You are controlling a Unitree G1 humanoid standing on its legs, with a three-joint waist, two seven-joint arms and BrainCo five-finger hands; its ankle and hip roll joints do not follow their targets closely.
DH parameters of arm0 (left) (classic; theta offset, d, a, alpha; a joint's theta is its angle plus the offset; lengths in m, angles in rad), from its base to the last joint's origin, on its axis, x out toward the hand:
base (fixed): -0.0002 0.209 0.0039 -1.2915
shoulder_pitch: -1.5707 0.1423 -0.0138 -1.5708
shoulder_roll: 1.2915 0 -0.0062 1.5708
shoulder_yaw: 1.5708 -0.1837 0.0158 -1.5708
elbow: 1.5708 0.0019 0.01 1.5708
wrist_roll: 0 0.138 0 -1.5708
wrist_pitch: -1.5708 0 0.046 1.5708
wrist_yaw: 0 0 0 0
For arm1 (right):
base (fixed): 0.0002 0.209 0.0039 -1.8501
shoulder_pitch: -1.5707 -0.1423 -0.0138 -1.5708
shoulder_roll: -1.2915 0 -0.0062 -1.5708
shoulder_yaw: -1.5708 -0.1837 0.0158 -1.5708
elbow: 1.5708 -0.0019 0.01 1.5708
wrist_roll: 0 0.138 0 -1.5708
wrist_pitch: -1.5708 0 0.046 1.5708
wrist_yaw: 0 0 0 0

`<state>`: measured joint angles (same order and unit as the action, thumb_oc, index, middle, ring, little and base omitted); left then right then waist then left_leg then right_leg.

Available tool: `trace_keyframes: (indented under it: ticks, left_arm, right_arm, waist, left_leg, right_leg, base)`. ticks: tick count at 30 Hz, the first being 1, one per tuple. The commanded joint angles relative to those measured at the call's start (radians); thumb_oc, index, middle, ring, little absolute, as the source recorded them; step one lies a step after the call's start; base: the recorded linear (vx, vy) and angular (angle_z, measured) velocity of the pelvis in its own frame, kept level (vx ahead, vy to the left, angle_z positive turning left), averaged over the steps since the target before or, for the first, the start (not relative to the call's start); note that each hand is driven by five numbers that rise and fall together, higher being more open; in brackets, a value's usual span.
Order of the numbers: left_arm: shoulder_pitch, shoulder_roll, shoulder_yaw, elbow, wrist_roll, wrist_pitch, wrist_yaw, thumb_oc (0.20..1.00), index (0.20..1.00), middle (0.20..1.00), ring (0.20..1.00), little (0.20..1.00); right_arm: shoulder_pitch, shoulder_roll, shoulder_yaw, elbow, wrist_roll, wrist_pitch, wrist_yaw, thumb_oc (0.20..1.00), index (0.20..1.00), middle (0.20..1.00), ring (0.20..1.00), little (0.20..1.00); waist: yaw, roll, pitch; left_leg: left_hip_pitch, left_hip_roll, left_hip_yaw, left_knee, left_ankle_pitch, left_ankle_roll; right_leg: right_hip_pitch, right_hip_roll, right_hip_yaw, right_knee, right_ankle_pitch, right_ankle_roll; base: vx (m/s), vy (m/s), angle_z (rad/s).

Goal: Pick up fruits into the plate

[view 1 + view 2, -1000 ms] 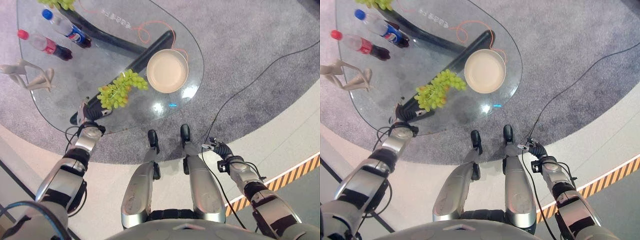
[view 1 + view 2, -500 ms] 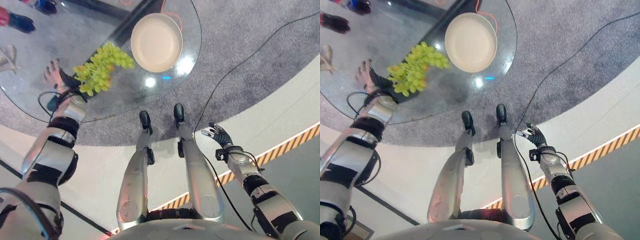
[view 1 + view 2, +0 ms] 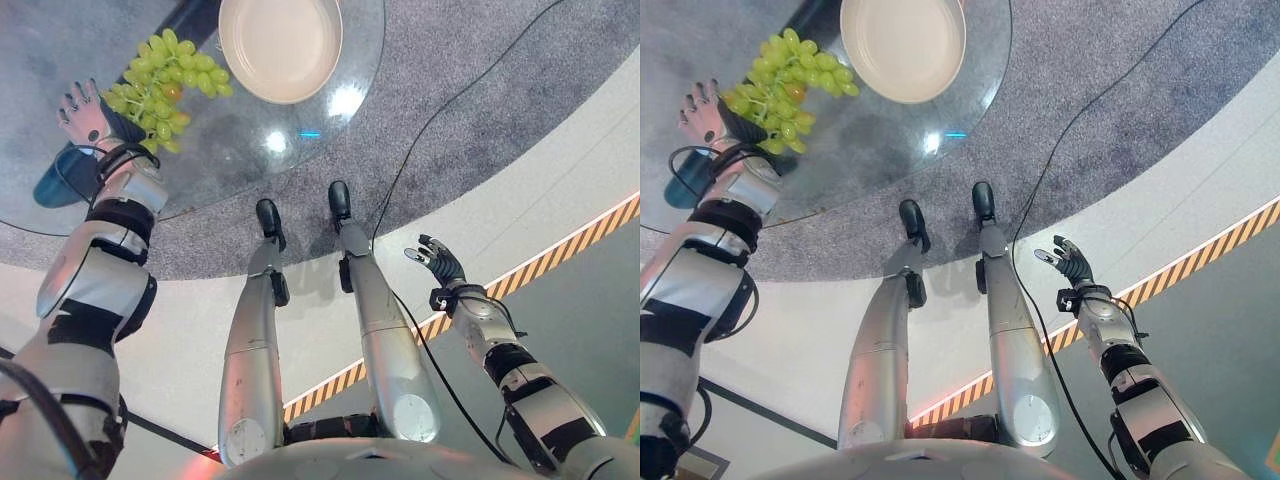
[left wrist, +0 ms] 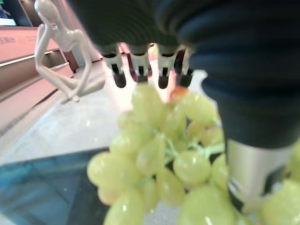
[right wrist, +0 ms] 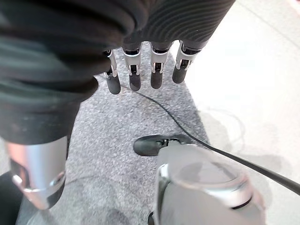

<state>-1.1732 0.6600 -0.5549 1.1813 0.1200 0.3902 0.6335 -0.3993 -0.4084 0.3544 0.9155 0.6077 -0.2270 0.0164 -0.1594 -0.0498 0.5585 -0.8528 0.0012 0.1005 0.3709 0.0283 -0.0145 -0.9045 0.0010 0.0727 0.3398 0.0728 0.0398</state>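
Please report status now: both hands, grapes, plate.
Left hand open beside grapes, not gripping. Right hand open, idle over floor. Plate empty, beside grapes. Nothing between them.

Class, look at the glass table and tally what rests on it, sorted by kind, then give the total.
Bunches of green grapes: 2
Plate: 1
White figurine: 1
Drink bottles: 2
Total: 6

No lettering, label, number or sign is legible anywhere, whether on the glass desk [image 3: 300, 150] or on the floor.
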Motion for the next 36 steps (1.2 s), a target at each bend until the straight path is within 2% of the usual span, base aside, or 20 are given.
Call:
trace_keyframes:
  ticks: [1,7,8,9,22,30,36]
  left_arm:
    - [-0.013,0.059,-0.016,0.059,0.039,0.028,-0.026,1.000,1.000,1.000,1.000,1.000]
    - [-0.052,0.050,-0.047,0.097,0.047,0.060,-0.067,1.000,1.000,1.000,1.000,1.000]
    - [-0.059,0.048,-0.060,0.118,0.031,0.083,-0.066,0.398,0.398,0.398,0.398,0.398]
    - [-0.065,0.055,-0.061,0.136,0.015,0.077,-0.065,0.200,0.200,0.200,0.200,0.200]
    - [-0.046,0.054,-0.059,0.134,-0.012,0.073,-0.082,0.200,0.200,0.200,0.200,0.200]
    - [-0.012,0.041,-0.053,0.121,-0.020,0.047,-0.066,0.200,0.200,0.200,0.200,0.200]
    - [0.059,0.042,-0.032,0.072,-0.013,0.000,-0.067,0.200,0.200,0.200,0.200,0.200]
  right_arm:
    - [0.097,0.004,0.019,-0.069,0.042,-0.029,0.016,1.000,1.000,1.000,1.000,1.000]
    - [0.095,0.009,0.022,-0.073,0.074,-0.044,0.032,1.000,1.000,1.000,1.000,1.000]
    - [0.095,0.010,0.018,-0.082,0.085,-0.047,0.043,1.000,1.000,1.000,1.000,1.000]
    - [0.098,0.008,0.018,-0.090,0.088,-0.053,0.048,1.000,1.000,1.000,1.000,1.000]
    - [0.111,-0.002,0.014,-0.108,0.085,-0.058,0.060,1.000,1.000,1.000,1.000,1.000]
    - [0.117,-0.001,0.017,-0.110,0.070,-0.066,0.058,1.000,1.000,1.000,1.000,1.000]
    - [0.127,0.000,0.000,-0.105,0.057,-0.063,0.055,1.000,1.000,1.000,1.000,1.000]
  waist:
    - [0.002,-0.044,-0.038]
    - [-0.007,-0.059,-0.038]
    - [-0.013,-0.063,-0.038]
    - [-0.018,-0.064,-0.038]
    - [-0.024,-0.053,-0.038]
    - [-0.019,-0.039,-0.038]
    - [0.001,-0.011,-0.038]
  left_leg:
    - [0.002,-0.063,-0.107,0.085,-0.107,0.009]
    - [-0.030,-0.065,-0.110,0.105,-0.122,0.013]
    - [-0.042,-0.065,-0.110,0.110,-0.124,0.013]
    - [-0.051,-0.067,-0.108,0.114,-0.130,0.013]
    - [-0.045,-0.069,-0.103,0.099,-0.129,0.012]
    - [0.034,-0.069,-0.102,0.052,-0.113,0.014]
    - [0.160,-0.071,-0.104,-0.019,-0.097,0.018]
  right_leg:
    - [-0.014,0.106,-0.027,0.153,-0.113,-0.005]
    - [-0.043,0.112,-0.027,0.159,-0.109,-0.004]
    - [-0.053,0.114,-0.027,0.158,-0.104,-0.004]
    - [-0.064,0.116,-0.024,0.159,-0.105,-0.003]
    - [-0.069,0.118,-0.015,0.153,-0.099,-0.002]
    - [-0.003,0.120,-0.008,0.130,-0.098,-0.002]
    - [0.107,0.106,-0.016,0.097,-0.109,0.001]
  base:
    - [0.04,-0.006,-0.04]
    - [0.03,-0.007,-0.05]
    - [0.05,0.018,-0.09]
    - [0.04,0.029,-0.08]
    - [0.00,0.008,-0.03]
    - [0.00,0.000,0.00]
    - [0.00,0.000,0.00]
